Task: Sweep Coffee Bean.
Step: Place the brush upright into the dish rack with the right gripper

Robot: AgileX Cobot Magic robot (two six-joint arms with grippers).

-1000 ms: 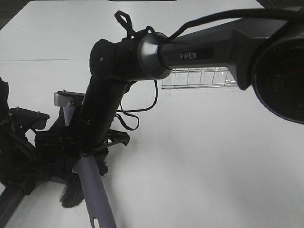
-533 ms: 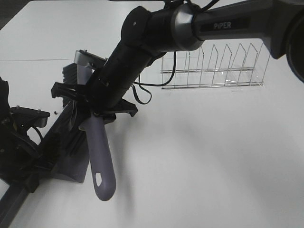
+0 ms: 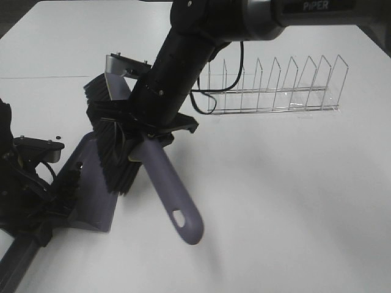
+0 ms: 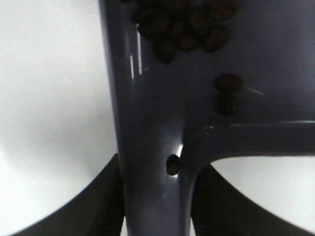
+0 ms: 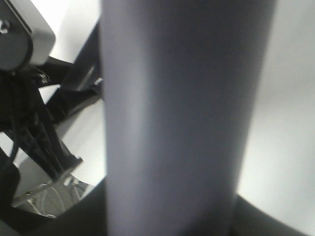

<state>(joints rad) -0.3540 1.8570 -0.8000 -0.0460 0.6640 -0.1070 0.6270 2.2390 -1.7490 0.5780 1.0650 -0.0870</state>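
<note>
The purple dustpan lies on the white table at the left, and my left gripper is shut on its handle. In the left wrist view, coffee beans lie piled in the pan, with a few loose ones nearer the handle. One dark speck sits on the table beside the pan. My right gripper reaches across and is shut on the purple handle of the brush. Its black bristles hang at the pan's mouth. That handle fills the right wrist view.
A clear wire rack stands at the back right of the table. The left arm's black body crowds the near left corner. A dark floor strip shows beyond the table's far left edge.
The right arm has risen and pulled away from the camera, carrying the brush toward the far end of the dustpan. The brush handle has swung and now points near-right. The left arm stayed put.
</note>
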